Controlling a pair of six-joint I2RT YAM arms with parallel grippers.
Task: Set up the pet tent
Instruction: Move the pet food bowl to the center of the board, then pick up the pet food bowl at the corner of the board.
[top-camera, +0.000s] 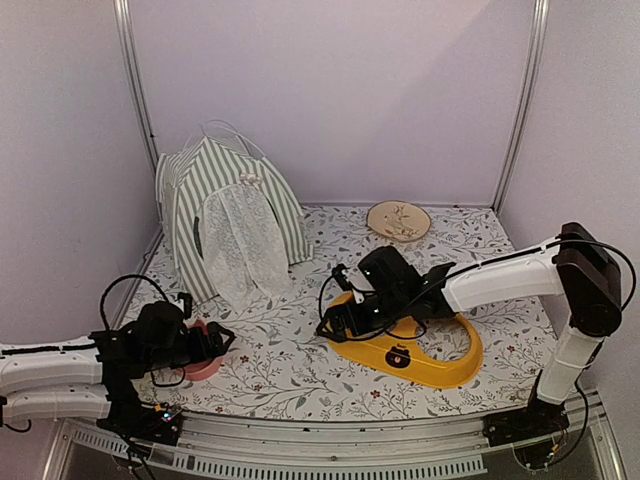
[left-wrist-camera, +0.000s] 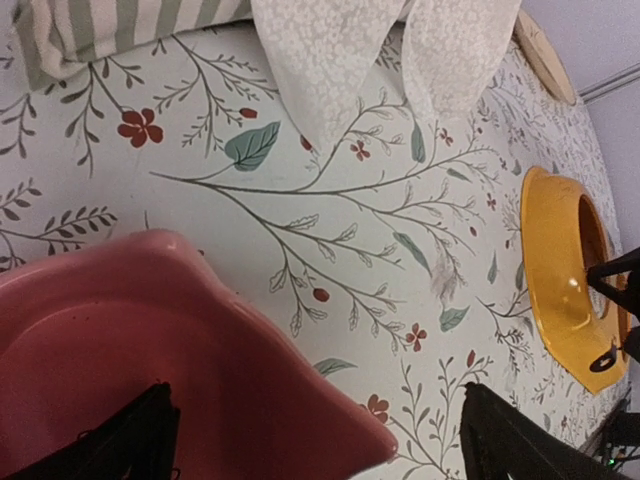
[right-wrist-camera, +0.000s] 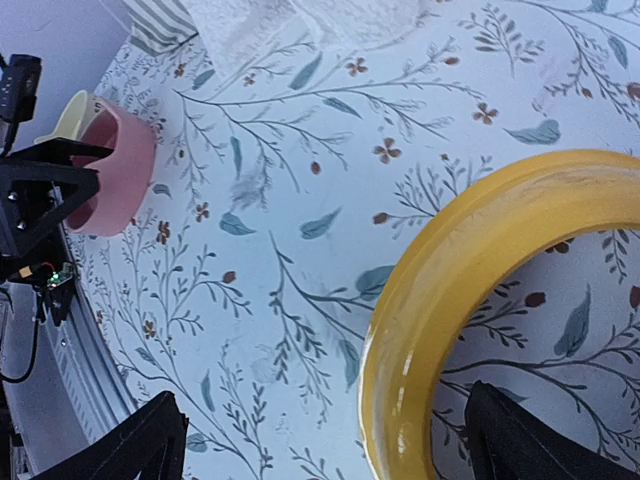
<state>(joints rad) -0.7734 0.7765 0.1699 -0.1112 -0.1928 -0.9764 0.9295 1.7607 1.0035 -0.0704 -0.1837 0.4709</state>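
Top view, L to R.

L gripper (top-camera: 222, 343): lower left of frame. Jaws are seen spread wide, nothing clamped. A pink bowl (top-camera: 203, 362) is noted just under it; in the wrist view one finger (left-wrist-camera: 140, 438) is over the bowl and the other is clear of it, above the floral cloth (top-camera: 290, 375).

The pet tent (top-camera: 225, 215): upper left of frame, set in the back corner. It is found upright, base spread on the cloth, w/ the lace curtain (top-camera: 240, 245) hung down its front toward lower right. Long axis is judged vertical. The tent lies almost straight up-frame from the L gripper, near but apart.

R gripper (top-camera: 328, 325): approx. centre of frame. Jaws likewise wide and empty, poised over the left rim of a yellow ring tray (top-camera: 450, 362). The tent lies up-left of it, farther off.

Assessment: L arm is the nearer. Any adjustment would be best approached from below, on the curtain side. The tent appears largely erected; whether it is fully tensioned can't be told.
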